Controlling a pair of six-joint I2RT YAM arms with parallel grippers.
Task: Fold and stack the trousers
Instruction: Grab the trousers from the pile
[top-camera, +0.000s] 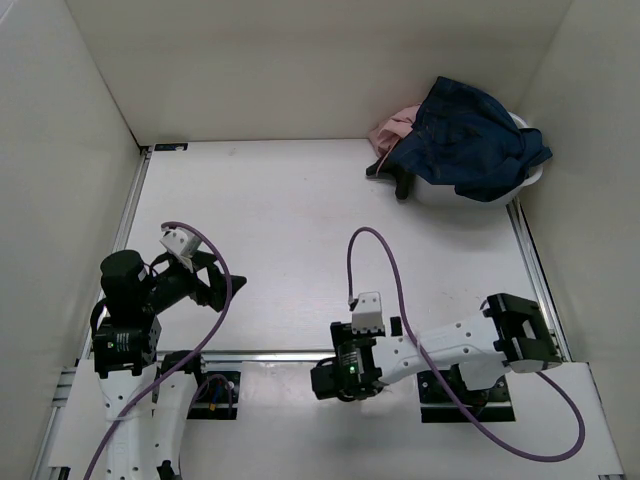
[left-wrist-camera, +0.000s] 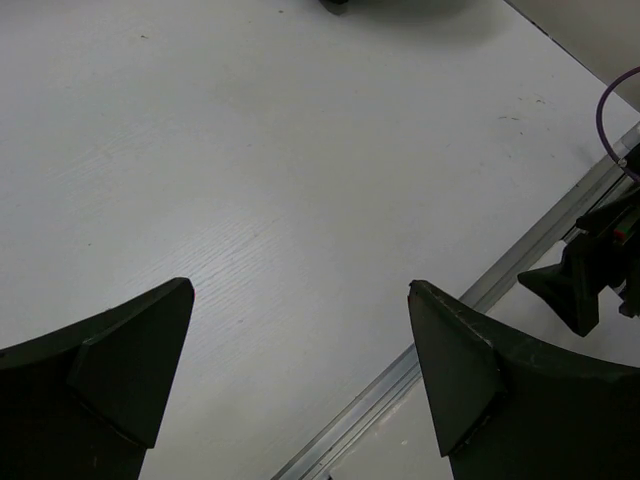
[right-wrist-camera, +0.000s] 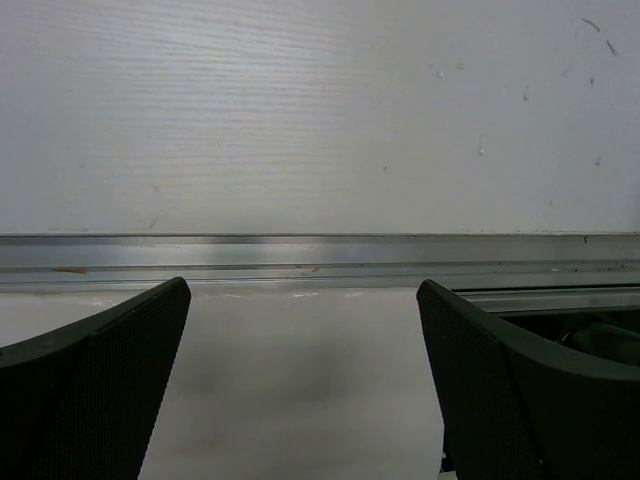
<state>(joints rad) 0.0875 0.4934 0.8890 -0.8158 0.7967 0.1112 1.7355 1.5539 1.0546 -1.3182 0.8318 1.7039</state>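
Loosely crumpled dark denim trousers (top-camera: 470, 140) drape a rounded white basket (top-camera: 448, 197).

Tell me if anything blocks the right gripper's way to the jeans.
Nothing visible does. No object shows on the table between the right gripper, jaws open, and the trousers. The trousers lie heaped over a white basket in the far right corner, with a pink garment against their left side.

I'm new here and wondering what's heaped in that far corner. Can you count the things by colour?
Blue jeans: 1
Pink garment: 1
Black garment: 1
White tub: 1
Total: 4
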